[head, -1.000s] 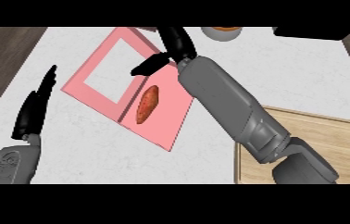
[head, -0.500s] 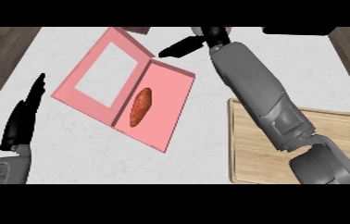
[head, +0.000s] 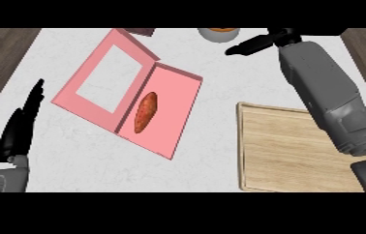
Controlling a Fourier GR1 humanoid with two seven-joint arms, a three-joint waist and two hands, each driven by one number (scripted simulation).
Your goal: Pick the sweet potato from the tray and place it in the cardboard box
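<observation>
Two hands: the right hand (head: 250,45) is at 1 o'clock of the view, released, fingers stretched toward 9 o'clock and holding nothing. The left hand (head: 22,124) rests at 9 o'clock by the edge, fingers up, also released.
Sweet potato (head: 145,111): it lies a little toward 9 o'clock from the centre, at about 8 o'clock from the right hand and well apart from it. It is inside the base of the pink box (head: 175,100), along the wall next to the lid.
Handling: probably stiff and rather heavy for its size, with dull skin that is not slippery and not fragile. The ends are thin, so the thick middle, taken across the short side, looks the best place.
Box lid (head: 114,40): it is open flat toward 10 o'clock, with a window in it.
Wooden tray (head: 300,151): it is at 4 o'clock, and the potato is not on it, so I judge the placing already done.
In the way: the box walls beside the potato, mostly.
Others: a small bowl (head: 218,34) at 12 o'clock and a dark thing (head: 139,32) at 11 o'clock, both apart from the box.
</observation>
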